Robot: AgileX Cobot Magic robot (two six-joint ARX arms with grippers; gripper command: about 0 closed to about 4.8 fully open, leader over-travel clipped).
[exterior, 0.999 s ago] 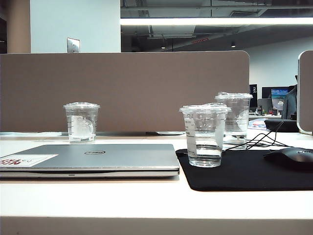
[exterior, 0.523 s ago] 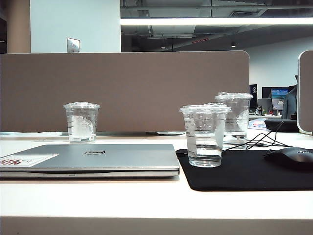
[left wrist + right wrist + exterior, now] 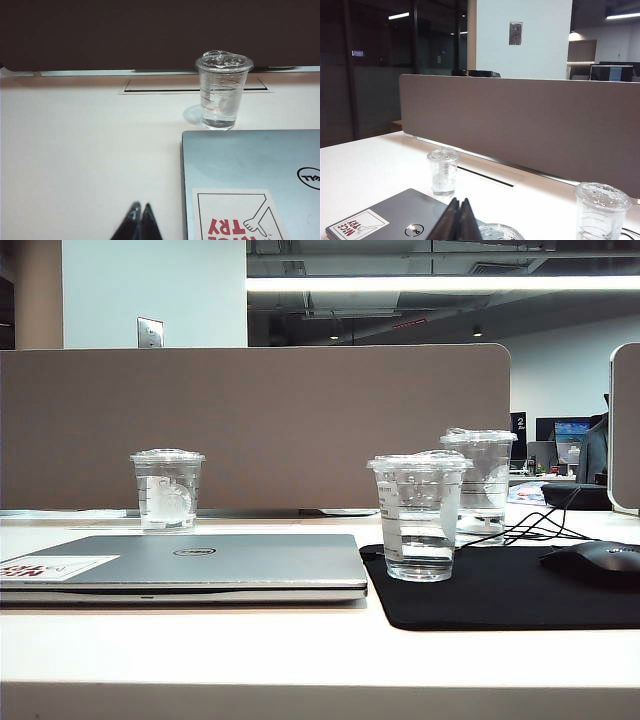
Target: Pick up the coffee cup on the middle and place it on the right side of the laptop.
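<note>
Exterior view lacks grippers, wrist views: left gripper (image 3: 139, 214), right gripper (image 3: 459, 212) shut

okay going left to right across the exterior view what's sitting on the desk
Laptop → cup with the round white logo behind it → coffee cup on the black mat → taller cup → black mouse. Neither gripper appears in this view.
</note>
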